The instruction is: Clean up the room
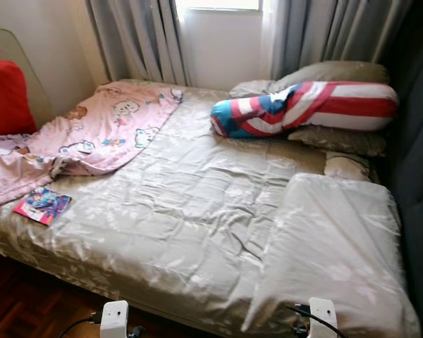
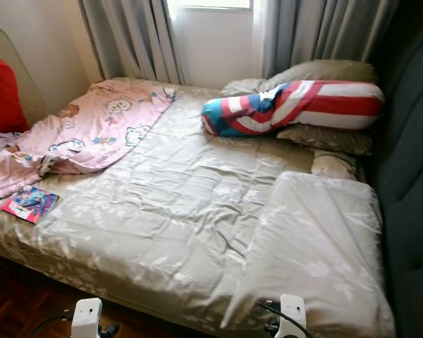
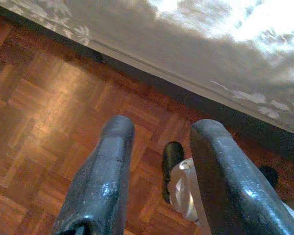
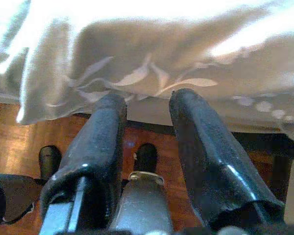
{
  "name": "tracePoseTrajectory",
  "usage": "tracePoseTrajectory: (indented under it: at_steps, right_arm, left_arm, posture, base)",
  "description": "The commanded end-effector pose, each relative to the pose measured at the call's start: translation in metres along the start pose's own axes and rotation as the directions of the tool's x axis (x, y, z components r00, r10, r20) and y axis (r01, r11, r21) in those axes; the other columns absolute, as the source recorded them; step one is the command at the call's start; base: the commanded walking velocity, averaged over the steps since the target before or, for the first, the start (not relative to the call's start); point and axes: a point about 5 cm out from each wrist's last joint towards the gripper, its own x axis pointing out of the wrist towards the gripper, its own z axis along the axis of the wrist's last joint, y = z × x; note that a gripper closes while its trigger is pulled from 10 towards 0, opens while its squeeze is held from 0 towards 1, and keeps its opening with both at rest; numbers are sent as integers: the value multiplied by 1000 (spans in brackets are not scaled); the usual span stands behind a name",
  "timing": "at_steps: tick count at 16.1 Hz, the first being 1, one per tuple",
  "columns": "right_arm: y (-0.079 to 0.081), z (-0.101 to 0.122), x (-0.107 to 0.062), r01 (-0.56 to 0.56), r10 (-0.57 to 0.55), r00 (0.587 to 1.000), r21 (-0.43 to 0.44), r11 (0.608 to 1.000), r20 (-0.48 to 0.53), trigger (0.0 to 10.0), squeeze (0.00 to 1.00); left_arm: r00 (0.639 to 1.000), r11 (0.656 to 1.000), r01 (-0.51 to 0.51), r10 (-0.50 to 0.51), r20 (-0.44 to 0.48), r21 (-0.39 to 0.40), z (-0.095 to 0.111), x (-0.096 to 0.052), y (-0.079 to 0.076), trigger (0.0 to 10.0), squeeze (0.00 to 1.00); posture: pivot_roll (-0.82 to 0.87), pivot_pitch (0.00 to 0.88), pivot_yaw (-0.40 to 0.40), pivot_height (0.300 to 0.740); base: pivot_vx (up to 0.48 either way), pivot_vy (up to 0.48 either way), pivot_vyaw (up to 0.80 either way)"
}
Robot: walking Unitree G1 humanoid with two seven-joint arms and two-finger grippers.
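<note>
Left eye view put you at the side of a wide bed point(image 1: 197, 211) covered in a beige satin sheet with a pale leaf print. At ten o'clock a crumpled pink cartoon-print blanket point(image 1: 92, 134) lay across the far corner and spilled over the bed's edge, and just below it, at nine o'clock, a small colourful picture book point(image 1: 42, 205) rested flat on the sheet near the edge. At one o'clock a long red, white and blue striped bolster point(image 1: 307, 107) lay on top of stacked beige pillows point(image 1: 331, 72). A folded beige duvet point(image 1: 338, 246) sat at four o'clock, beside a dark padded panel point(image 1: 416, 162). Grey curtains point(image 1: 137, 39) hung at twelve o'clock, and a red cushion point(image 1: 5, 95) stood off the bed at nine.

Your left gripper point(image 3: 159, 171) hung low over brown parquet floor point(image 3: 34, 122) with its fingers apart and nothing between them. Your right gripper point(image 4: 147, 147) pointed at the draped sheet hem, fingers likewise spread and empty.
</note>
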Motion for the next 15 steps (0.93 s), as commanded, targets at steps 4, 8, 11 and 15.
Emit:
tracePoseTrajectory:
  at_steps: [4,8,11,15]
  right_arm:
    - [3,-5,-1,-14,14,1000,-9,1000,-18,10000,0]
    - [3,-6,-1,-16,16,1000,-18,1000,-25,10000,0]
    - [5,-8,-1,-22,21,999,-16,1000,-29,10000,0]
    - [7,-8,-1,-25,25,999,-7,1000,-26,10000,0]
  left_arm:
    - [1000,1000,-7,7,-22,7,-3,-1,4,10000,0]
    - [1000,1000,-11,11,-23,-10,-4,-1,4,10000,0]
    - [1000,1000,-15,15,-23,-14,-5,-2,5,10000,0]
    - [1000,1000,-18,18,-23,-13,-5,-2,7,10000,0]
  posture:
    - [2,0,22,740]
    - [2,0,23,740]
    - [7,0,27,740]
    - [9,0,33,740]
  base:
    - [0,480,0]
    - [0,480,0]
    - [0,480,0]
    - [0,480,0]
